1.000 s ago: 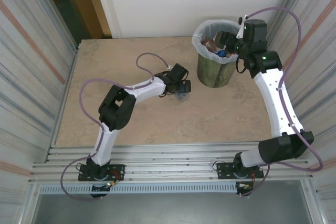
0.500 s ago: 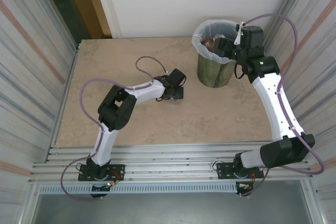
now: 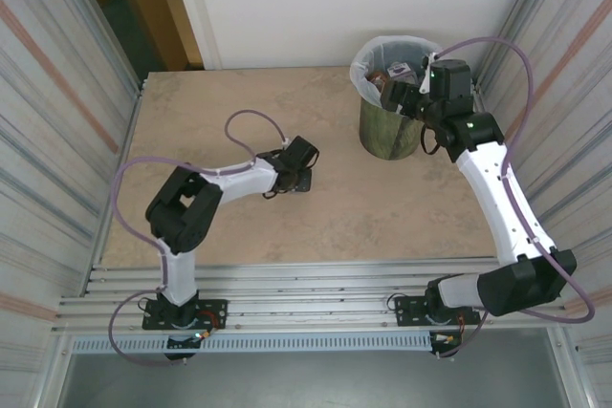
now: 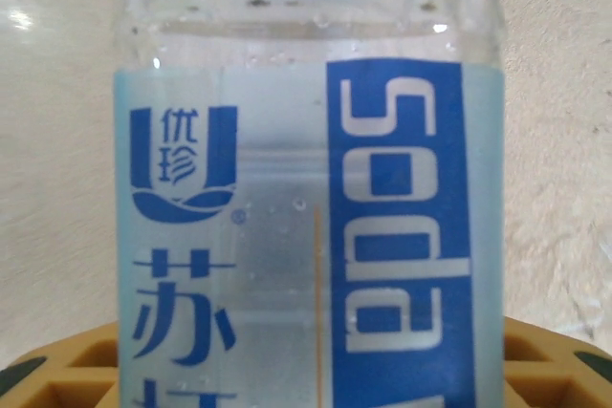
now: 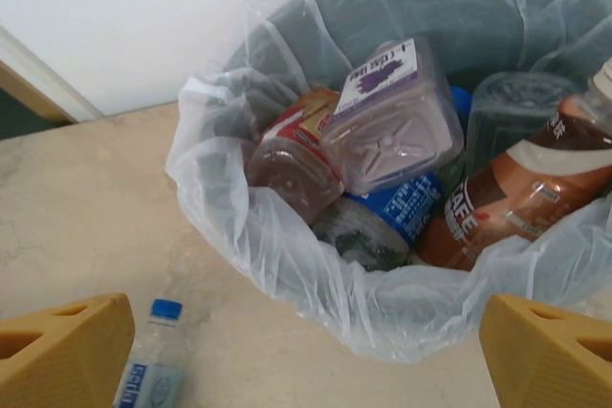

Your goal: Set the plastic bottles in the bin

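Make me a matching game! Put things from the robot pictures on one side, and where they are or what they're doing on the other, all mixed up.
1. soda bottle
2. brown-label bottle
3. plastic bag
4. right gripper

A. open, at the rim of the bin
B. folded over the bin's rim
C. gripped by the left gripper
D. lying inside the bin

Pairs: 1-C, 2-D, 3-B, 4-A

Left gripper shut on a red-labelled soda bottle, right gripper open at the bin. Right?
No: the left wrist view shows the soda bottle has a blue label, not red. The left gripper is shut on it, the right gripper open at the bin.
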Controlling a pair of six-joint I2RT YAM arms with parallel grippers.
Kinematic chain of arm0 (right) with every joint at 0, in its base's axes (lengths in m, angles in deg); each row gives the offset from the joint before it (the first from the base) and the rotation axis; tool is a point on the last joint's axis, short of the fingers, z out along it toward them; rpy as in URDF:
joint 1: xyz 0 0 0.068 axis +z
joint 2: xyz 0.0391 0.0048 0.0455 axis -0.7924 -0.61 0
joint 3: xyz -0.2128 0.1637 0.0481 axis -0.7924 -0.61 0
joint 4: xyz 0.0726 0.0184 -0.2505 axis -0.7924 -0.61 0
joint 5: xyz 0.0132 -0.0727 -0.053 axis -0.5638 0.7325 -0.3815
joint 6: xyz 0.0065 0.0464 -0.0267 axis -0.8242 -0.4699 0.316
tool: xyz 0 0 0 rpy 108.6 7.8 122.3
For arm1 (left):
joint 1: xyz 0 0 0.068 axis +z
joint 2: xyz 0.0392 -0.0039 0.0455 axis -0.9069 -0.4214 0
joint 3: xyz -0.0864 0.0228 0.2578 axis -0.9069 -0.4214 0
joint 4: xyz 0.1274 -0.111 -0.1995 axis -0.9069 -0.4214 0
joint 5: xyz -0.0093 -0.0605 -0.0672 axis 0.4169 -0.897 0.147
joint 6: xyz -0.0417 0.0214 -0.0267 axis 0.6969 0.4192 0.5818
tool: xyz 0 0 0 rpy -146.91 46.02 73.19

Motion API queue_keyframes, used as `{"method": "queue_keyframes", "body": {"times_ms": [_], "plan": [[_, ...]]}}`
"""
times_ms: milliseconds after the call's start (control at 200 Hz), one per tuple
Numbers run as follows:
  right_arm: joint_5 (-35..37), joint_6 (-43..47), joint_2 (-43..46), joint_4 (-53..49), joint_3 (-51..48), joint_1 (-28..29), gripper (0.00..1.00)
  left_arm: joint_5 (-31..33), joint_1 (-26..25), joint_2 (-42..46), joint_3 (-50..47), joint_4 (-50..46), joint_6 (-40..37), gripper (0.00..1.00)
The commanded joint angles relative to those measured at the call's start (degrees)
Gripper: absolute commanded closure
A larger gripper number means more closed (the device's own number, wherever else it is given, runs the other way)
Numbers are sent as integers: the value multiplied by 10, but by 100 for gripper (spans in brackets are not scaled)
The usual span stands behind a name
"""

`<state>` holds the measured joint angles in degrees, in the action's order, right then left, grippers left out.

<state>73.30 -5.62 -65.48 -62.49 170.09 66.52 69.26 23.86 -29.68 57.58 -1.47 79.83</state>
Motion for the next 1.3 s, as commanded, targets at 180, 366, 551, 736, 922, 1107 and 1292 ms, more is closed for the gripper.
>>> {"method": "queue_keyframes", "body": {"times_ms": [180, 366, 551, 736, 922, 1107, 1292], "plan": [[3, -39, 34, 14, -34, 26, 2, 71, 3, 155, -103, 91, -61, 53], [-12, -49, 28, 32, -52, 51, 2, 72, 6, 238, -164, 141, -99, 53], [-35, -57, 9, 34, -52, 75, 2, 52, 11, 298, -196, 193, -147, 53], [-72, -68, -4, 42, -46, 88, 2, 29, 11, 345, -231, 247, -167, 53], [-77, -75, -9, 53, -44, 97, 2, -1, 11, 379, -264, 293, -183, 53], [-84, -79, -19, 55, -43, 98, 2, -13, 11, 394, -276, 312, -200, 53], [-96, -85, -27, 55, -40, 99, 2, -37, 11, 394, -281, 325, -206, 53]]}}
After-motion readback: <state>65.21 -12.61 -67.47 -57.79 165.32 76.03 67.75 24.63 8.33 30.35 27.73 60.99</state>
